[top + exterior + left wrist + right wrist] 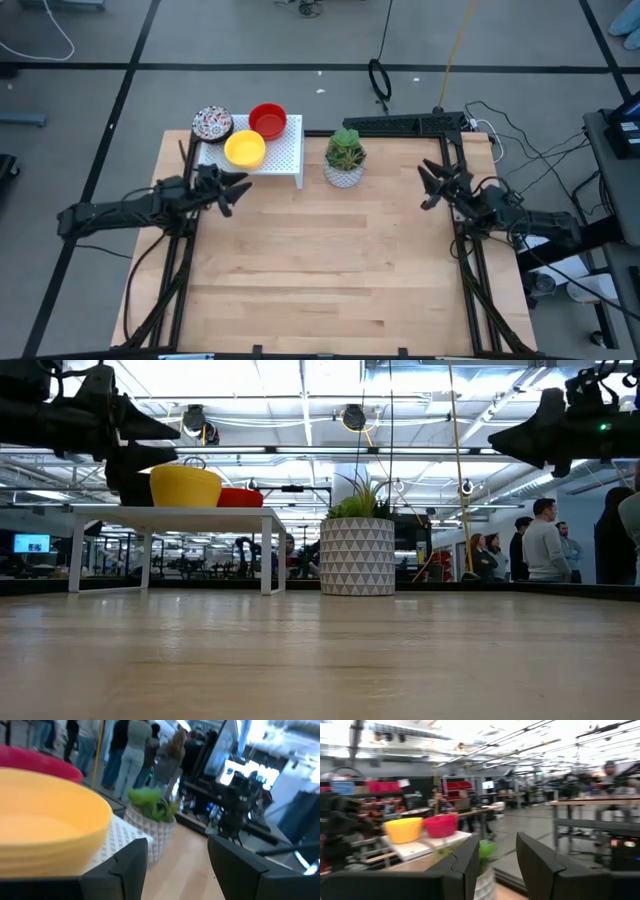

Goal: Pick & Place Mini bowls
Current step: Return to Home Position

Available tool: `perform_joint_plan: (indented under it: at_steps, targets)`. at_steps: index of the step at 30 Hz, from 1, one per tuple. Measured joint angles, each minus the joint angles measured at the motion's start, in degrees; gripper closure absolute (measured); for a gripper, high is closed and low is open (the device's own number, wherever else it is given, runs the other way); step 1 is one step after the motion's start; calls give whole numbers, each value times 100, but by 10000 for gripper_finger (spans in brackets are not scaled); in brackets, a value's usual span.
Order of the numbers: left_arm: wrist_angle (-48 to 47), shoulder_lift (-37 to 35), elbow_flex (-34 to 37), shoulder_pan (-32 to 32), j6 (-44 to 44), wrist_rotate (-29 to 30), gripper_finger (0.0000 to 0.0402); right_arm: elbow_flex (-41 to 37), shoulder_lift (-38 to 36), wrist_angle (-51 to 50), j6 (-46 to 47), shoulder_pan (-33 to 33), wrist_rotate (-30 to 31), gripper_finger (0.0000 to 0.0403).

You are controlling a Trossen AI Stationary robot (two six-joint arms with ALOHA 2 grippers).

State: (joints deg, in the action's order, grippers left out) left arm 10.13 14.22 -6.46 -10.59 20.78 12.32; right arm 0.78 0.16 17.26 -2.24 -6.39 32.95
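All the mini bowls in view sit on the white perforated shelf (pixel 286 156) at the far edge of the wooden desk (pixel 330 260), in three piles. The patterned bowls (pixel 212 123) are at the shelf's back corner on the left arm's side, and the red bowls (pixel 267 120) are beside them along the back. The yellow bowls (pixel 245 148) are at the shelf's front edge, their layered rims showing in the left wrist view. How many bowls each pile holds cannot be counted. The left claw (pixel 238 192) hangs just in front of the shelf, close to the yellow bowls and raised off the desk. Its fingers are spread and hold nothing. A potted plant (pixel 345 160) stands just beside the shelf's end nearest the right arm. The right claw (pixel 427 186) hovers beyond that plant, well apart from the shelf, also lifted and parted – it is empty too.
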Motion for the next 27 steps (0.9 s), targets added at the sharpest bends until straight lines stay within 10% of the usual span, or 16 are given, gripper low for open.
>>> perform_joint_plan:
  at_steps: [27]
  targets:
    - [119,-1395,-4,-1266,9,-26,190,0,0,-1,2,-2064,2,287]
